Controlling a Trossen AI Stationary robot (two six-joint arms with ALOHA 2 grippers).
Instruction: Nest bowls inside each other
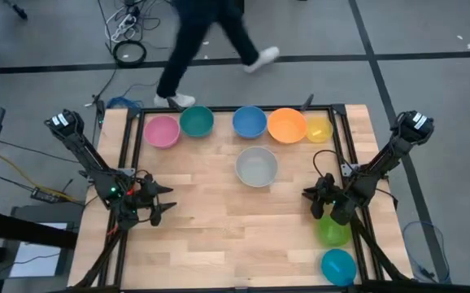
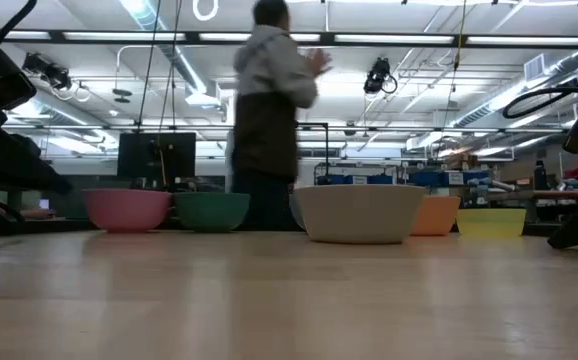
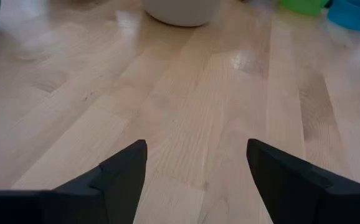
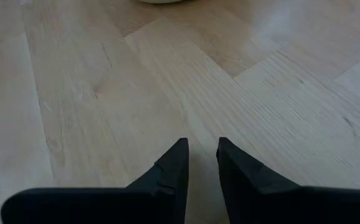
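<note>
Five bowls stand upright in a row along the table's far edge: pink (image 1: 161,131), teal (image 1: 196,122), blue (image 1: 250,122), orange (image 1: 286,125) and yellow (image 1: 319,129). A grey-white bowl (image 1: 256,166) stands alone near the table's middle. A lime green bowl (image 1: 332,230) and a cyan bowl (image 1: 337,266) sit by the right edge, and my right arm partly covers the green one. My left gripper (image 1: 168,203) is at the table's left, wide open and with nothing in it (image 3: 195,152). My right gripper (image 1: 306,194) is at the right, its fingers a narrow gap apart over bare wood (image 4: 202,149).
A black frame rail (image 1: 134,138) runs around the table's edges. A person (image 1: 211,41) walks past just beyond the far edge. Bare wood (image 1: 235,236) lies between the two grippers and toward the near edge.
</note>
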